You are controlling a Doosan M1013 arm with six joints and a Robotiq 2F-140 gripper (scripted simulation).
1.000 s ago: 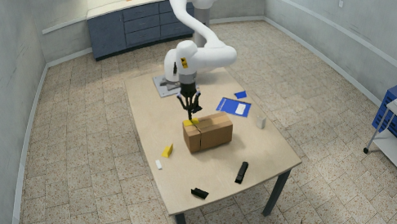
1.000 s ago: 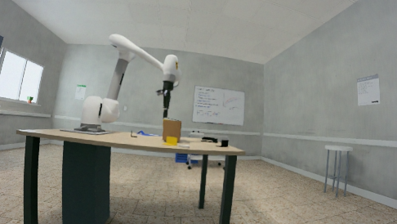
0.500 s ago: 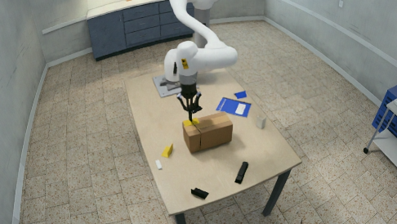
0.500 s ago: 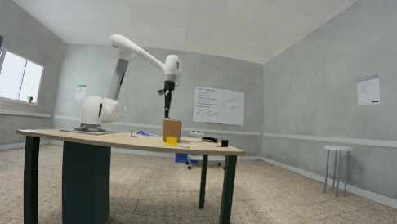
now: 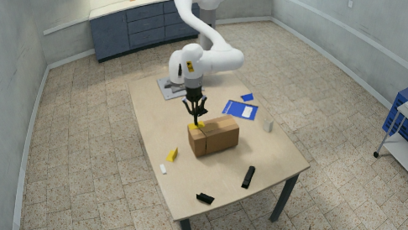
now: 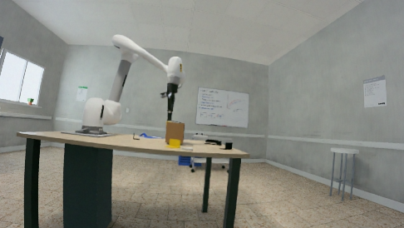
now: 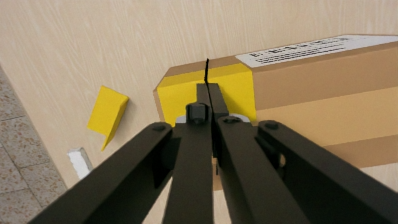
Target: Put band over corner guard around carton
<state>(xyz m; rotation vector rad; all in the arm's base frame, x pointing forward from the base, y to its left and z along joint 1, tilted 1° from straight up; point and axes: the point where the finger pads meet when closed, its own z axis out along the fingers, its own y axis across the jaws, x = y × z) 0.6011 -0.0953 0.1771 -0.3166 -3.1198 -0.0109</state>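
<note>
A brown carton (image 5: pixel 214 135) lies level near the middle of the table, with a white label on its far side in the wrist view (image 7: pixel 320 95). A yellow corner guard (image 5: pixel 196 125) sits on its top far-left corner and also shows in the wrist view (image 7: pixel 207 92). A thin black band runs round the carton near that end. My gripper (image 5: pixel 195 119) points down right over the guard. Its fingertips (image 7: pixel 210 87) are shut on the band (image 7: pixel 206 70), which rises as a thin line past the carton's edge. From the side, the gripper (image 6: pixel 169 118) stands just above the carton (image 6: pixel 174 131).
A second yellow guard (image 5: pixel 172 153) and a small white block (image 5: pixel 163 169) lie left of the carton. A blue sheet (image 5: pixel 240 109) and a white cup (image 5: pixel 268 125) lie to its right. Two black pieces (image 5: pixel 248 176) (image 5: pixel 205 198) lie near the front edge.
</note>
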